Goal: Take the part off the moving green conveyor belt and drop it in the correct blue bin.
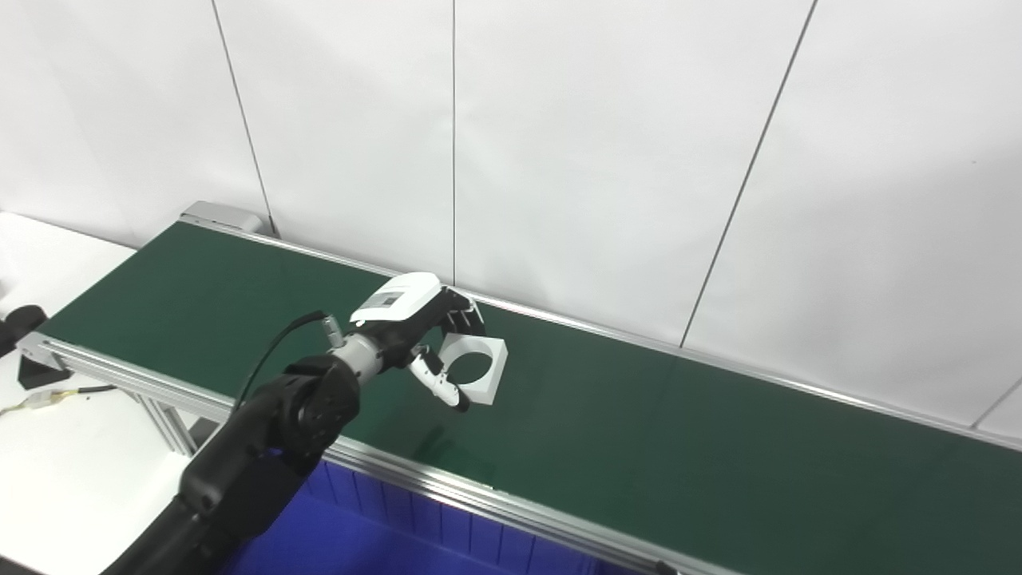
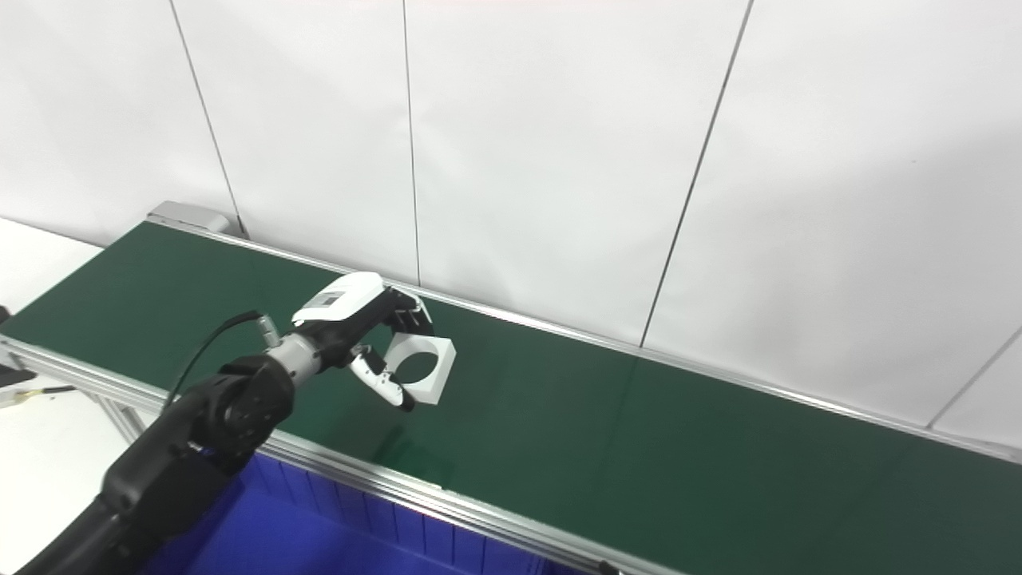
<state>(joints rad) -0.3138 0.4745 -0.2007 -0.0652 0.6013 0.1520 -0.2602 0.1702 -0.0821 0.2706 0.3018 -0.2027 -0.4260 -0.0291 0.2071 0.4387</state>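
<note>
The part is a white square block with a large round hole through it. My left hand is shut on it, fingers over its far top edge and thumb against its near left side. The block is tilted and held a little above the green conveyor belt, with its shadow on the belt below. In the right eye view the same hand and part sit over the belt's left-middle. A blue bin lies below the belt's near rail. My right hand is out of sight.
An aluminium rail runs along the belt's near edge, and a white panelled wall stands close behind the far edge. At the left is a white table with a small cable connector and a black object.
</note>
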